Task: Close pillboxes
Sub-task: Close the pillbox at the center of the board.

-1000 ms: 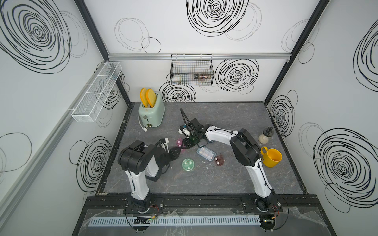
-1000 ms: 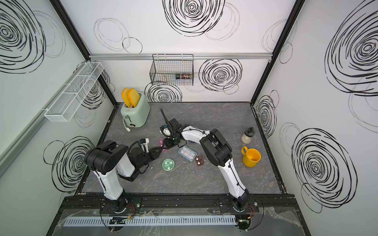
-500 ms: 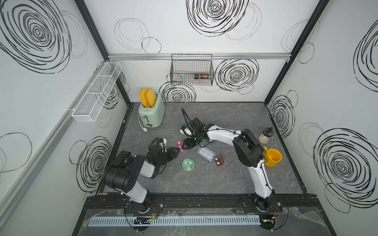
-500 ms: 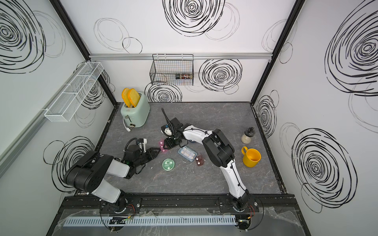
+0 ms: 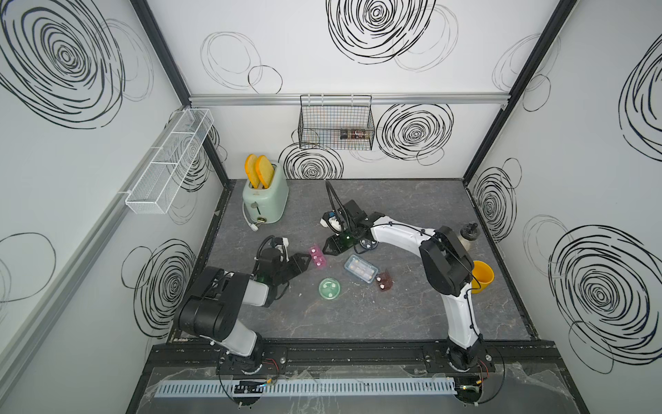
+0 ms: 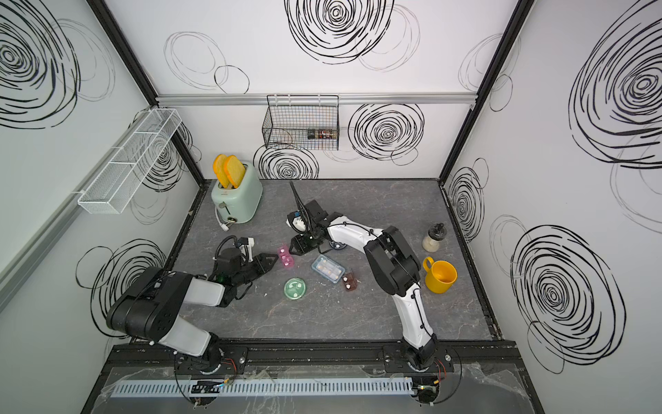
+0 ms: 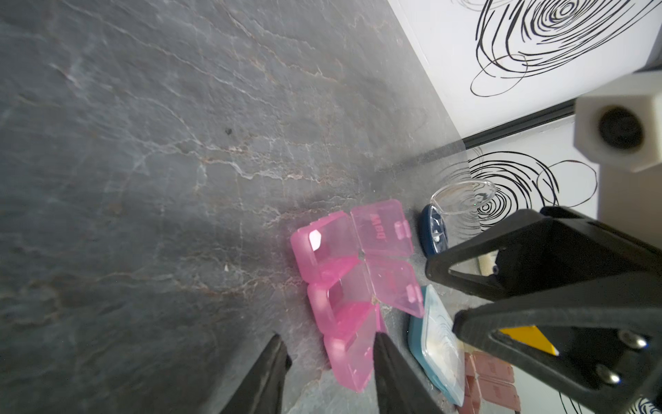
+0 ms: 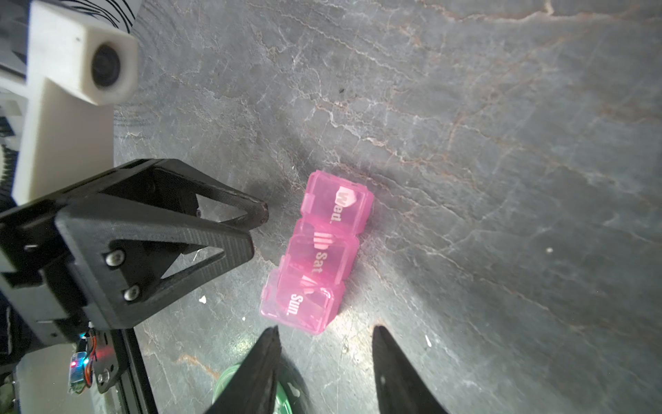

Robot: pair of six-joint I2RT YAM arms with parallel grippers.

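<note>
Bench (image 5: 394, 315): dark grey, stone-patterned; carries all five pillboxes, grouped near its middle in both top views.
Pink pillbox (image 5: 318, 256): rectangular, with three compartments lettered Wed, Sat and Sun. It lies flat between the two hands. In the left wrist view, two lids of the pink pillbox (image 7: 344, 286) stand tilted up off their compartments, and a white pill shows in one.
Left hand (image 5: 307, 258): fingers spread, nothing gripped. In the right wrist view the left hand (image 8: 257, 228) sits just beside a long side of the pink pillbox (image 8: 318, 258), with a narrow gap showing.
Right hand (image 8: 326, 329): fingers spread, nothing gripped. The Sun end of the box lies nearest its tips, apart from them.
Dark round pillbox (image 5: 367, 244): lies under the right wrist. Its clear lid stands raised in the left wrist view.
Blue-grey pillbox (image 5: 361, 269): rectangular, near the pink one, pale pills showing through.
Brown pillbox (image 5: 384, 280): small, just beside the blue-grey one; its lid position cannot be made out.
Green round pillbox (image 5: 329, 288): apart from the rest, toward the front edge.
Yellow mug (image 5: 481, 276): at the right edge, behind the right arm.
Mint-green toaster (image 5: 265, 200): back left corner, two slices standing in it.
</note>
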